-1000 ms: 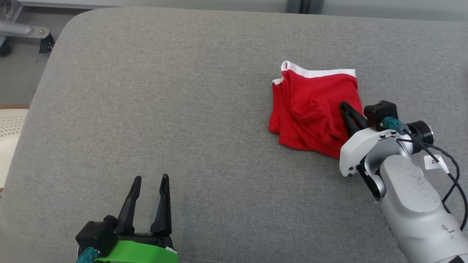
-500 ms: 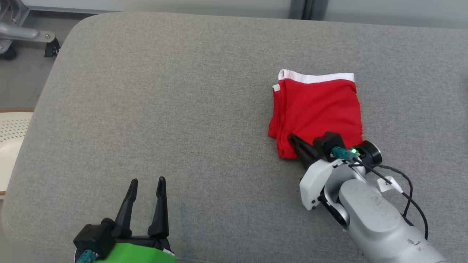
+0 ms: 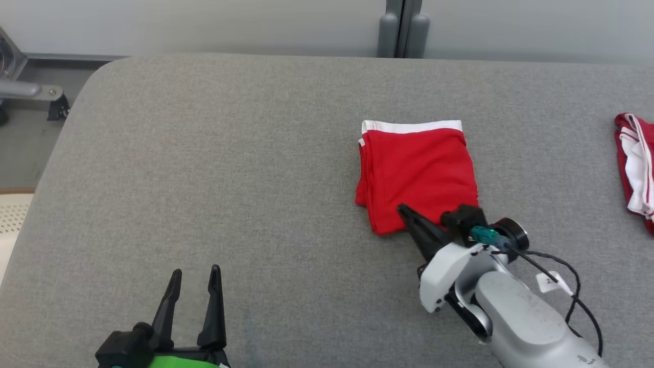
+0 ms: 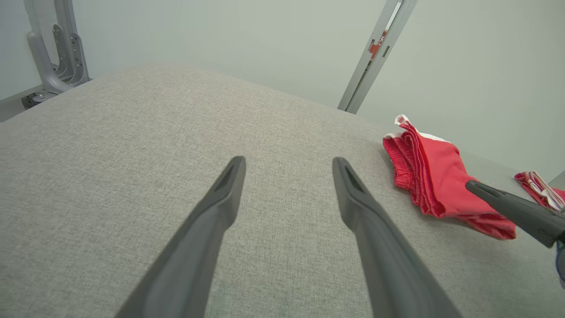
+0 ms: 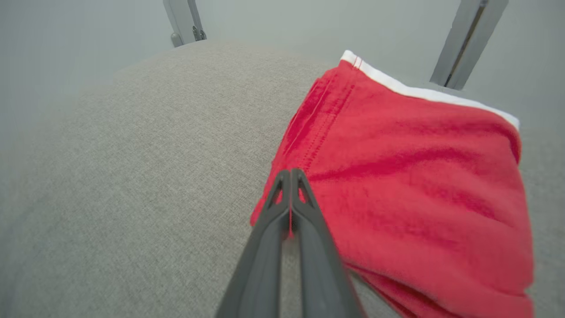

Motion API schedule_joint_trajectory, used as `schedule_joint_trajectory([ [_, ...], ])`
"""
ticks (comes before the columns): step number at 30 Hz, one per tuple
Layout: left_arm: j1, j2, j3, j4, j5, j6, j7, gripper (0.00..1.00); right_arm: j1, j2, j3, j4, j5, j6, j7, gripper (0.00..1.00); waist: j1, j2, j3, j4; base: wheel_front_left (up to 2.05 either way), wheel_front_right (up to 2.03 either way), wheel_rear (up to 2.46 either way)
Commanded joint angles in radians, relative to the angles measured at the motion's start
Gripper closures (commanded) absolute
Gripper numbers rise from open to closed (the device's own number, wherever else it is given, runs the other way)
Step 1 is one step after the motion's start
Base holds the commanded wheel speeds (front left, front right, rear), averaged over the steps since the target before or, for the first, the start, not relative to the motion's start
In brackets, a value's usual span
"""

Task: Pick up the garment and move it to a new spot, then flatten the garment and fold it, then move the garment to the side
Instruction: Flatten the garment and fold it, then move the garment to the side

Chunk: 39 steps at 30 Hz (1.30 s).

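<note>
Grey upholstered surface [image 3: 204, 153] fills the scene before a pale wall [image 3: 204, 25]. On it, right of centre, a folded red garment [image 3: 416, 168] lies flat, its white waistband on the far side. The right gripper [image 3: 401, 208] has its fingers pressed together, tips at the garment's near left corner; whether cloth is caught between them cannot be told. The left gripper [image 3: 195, 269], fingers spread, hangs over bare fabric at near left. Another red-and-white cloth [image 3: 636, 163] lies at the far right edge.

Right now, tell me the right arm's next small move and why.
Probably open the right pincer slightly: it is shut, tips at the near corner of the folded red garment, and carrying it aside needs a grip on that edge.
</note>
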Motion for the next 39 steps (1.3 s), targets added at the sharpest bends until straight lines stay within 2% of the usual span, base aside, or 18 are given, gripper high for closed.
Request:
schedule_joint_trajectory([
  [1, 0.021, 0.002, 0.01, -0.001, 0.014, 0.004, -0.003, 0.0, 0.029, -0.016, -0.038, -0.021, -0.013, -0.002, -0.013, 0.95, 0.0, 0.0, -0.048, -0.032, 0.0, 0.0, 0.0],
  [2, 0.027, 0.002, 0.016, -0.003, 0.018, 0.005, -0.003, 0.0, 0.044, -0.019, -0.064, -0.035, -0.022, -0.001, -0.018, 0.79, 0.0, 0.0, -0.057, -0.038, 0.0, 0.0, 0.0],
  [3, 0.035, 0.002, 0.026, -0.004, 0.025, 0.004, -0.003, 0.0, 0.067, -0.025, -0.101, -0.057, -0.037, -0.001, -0.021, 0.4, 0.0, 0.0, -0.069, -0.045, 0.0, 0.0, 0.0],
  [4, 0.044, 0.002, 0.034, -0.004, 0.031, 0.002, -0.003, 0.0, 0.091, -0.03, -0.141, -0.086, -0.053, -0.001, -0.025, 0.04, 0.0, 0.0, -0.079, -0.051, 0.0, 0.0, 0.0],
  [5, 0.05, 0.002, 0.041, -0.006, 0.035, 0.0, -0.003, 0.0, 0.111, -0.032, -0.176, -0.108, -0.063, -0.001, -0.026, 0.0, 0.0, 0.0, -0.086, -0.056, 0.0, 0.0, 0.0],
  [10, 0.087, 0.002, 0.091, -0.006, 0.072, -0.01, -0.003, 0.0, 0.27, -0.023, -0.383, -0.301, -0.143, -0.001, -0.026, 0.0, 0.0, 0.0, -0.126, -0.075, 0.0, 0.0, 0.0],
  [17, 0.122, 0.002, 0.13, 0.002, 0.089, -0.022, -0.003, 0.0, 0.462, 0.004, -0.538, -0.462, -0.192, -0.001, -0.026, 0.0, 0.0, 0.0, -0.153, -0.083, 0.0, 0.0, 0.0],
  [26, 0.148, 0.002, 0.127, 0.027, 0.101, -0.03, -0.003, 0.0, 0.578, 0.034, -0.628, -0.474, -0.206, -0.001, -0.026, 0.0, 0.0, 0.0, -0.161, -0.086, 0.0, 0.0, 0.0],
  [36, 0.132, 0.002, 0.118, 0.038, 0.102, -0.036, -0.003, 0.0, 0.575, 0.065, -0.638, -0.464, -0.211, -0.002, -0.026, 0.0, 0.0, 0.0, -0.152, -0.084, 0.0, 0.0, 0.0],
  [39, 0.129, 0.002, 0.115, 0.039, 0.1, -0.035, -0.003, 0.0, 0.546, 0.081, -0.658, -0.43, -0.178, -0.001, -0.026, 0.0, 0.0, 0.0, -0.145, -0.08, 0.0, 0.0, 0.0],
])
